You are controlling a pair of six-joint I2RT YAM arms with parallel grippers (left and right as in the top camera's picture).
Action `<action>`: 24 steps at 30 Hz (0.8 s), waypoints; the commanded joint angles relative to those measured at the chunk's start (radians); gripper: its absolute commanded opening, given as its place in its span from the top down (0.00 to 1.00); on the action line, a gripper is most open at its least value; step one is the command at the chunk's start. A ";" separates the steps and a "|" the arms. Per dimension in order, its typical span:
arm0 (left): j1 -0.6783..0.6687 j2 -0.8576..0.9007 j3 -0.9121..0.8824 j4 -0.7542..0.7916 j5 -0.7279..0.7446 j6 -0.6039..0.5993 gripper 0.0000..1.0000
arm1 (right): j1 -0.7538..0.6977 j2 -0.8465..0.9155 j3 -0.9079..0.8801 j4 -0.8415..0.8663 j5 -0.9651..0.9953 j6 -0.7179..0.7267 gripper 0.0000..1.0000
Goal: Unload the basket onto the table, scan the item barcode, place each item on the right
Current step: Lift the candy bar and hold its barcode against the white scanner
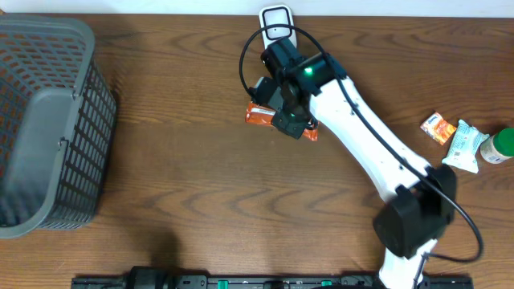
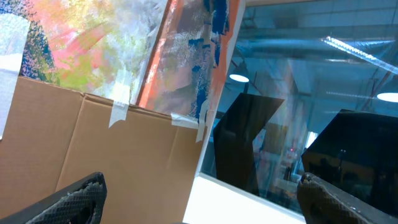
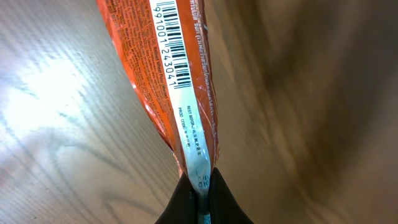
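The item is an orange snack packet (image 1: 259,117), held well above the table at the back centre. My right gripper (image 1: 291,122) is shut on the middle of it. In the right wrist view the packet (image 3: 163,93) hangs away from the gripper (image 3: 200,186), whose black fingers pinch its middle. The barcode (image 3: 173,42) on its white strip faces the camera. A white scanner (image 1: 276,22) stands at the table's back edge, just beyond the packet. My left gripper (image 2: 202,196) is open and holds nothing. It faces cardboard and a window, away from the table.
A grey mesh basket (image 1: 90,148) stands at the left of the table. At the far right lie an orange-and-white packet (image 1: 438,127), a pale wrapped item (image 1: 464,146) and a green-capped bottle (image 1: 502,145). The right arm's black cable loops above the packet.
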 commanded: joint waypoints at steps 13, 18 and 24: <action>0.004 -0.005 -0.001 0.004 -0.009 -0.005 0.02 | 0.196 -0.321 0.022 0.071 0.342 -0.001 0.99; 0.004 -0.005 -0.001 0.003 -0.009 -0.005 0.02 | 0.198 -0.321 0.016 0.118 0.430 -0.002 0.99; 0.004 -0.005 -0.001 0.004 -0.009 -0.005 0.02 | 0.206 -0.321 0.016 0.135 0.427 -0.013 0.98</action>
